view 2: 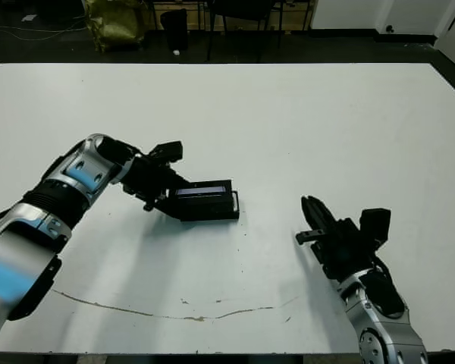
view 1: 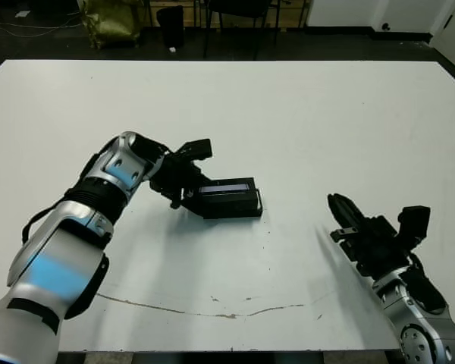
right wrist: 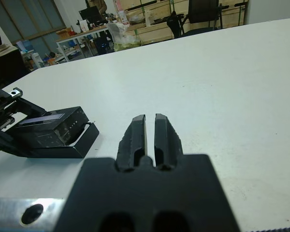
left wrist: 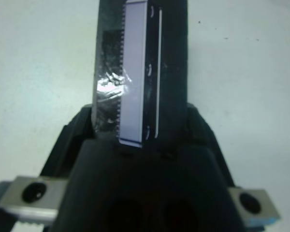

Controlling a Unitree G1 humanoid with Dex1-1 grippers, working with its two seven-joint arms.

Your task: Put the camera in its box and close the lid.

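The left gripper is right up against the box near the middle of the tabletop, its jaws clamped on the box's near end, and the wrist view shows the pale strip of the lid running between them. That lid sits askew on the box, not seated; a thin edge shows along the side away from the left gripper, so it is not pressed fully home. No camera anywhere in sight, so my read is it's already inside. The right gripper hangs well apart from the box, off to the side, jaws together and holding nothing. What's left, I'd judge, is a last press and letting go.
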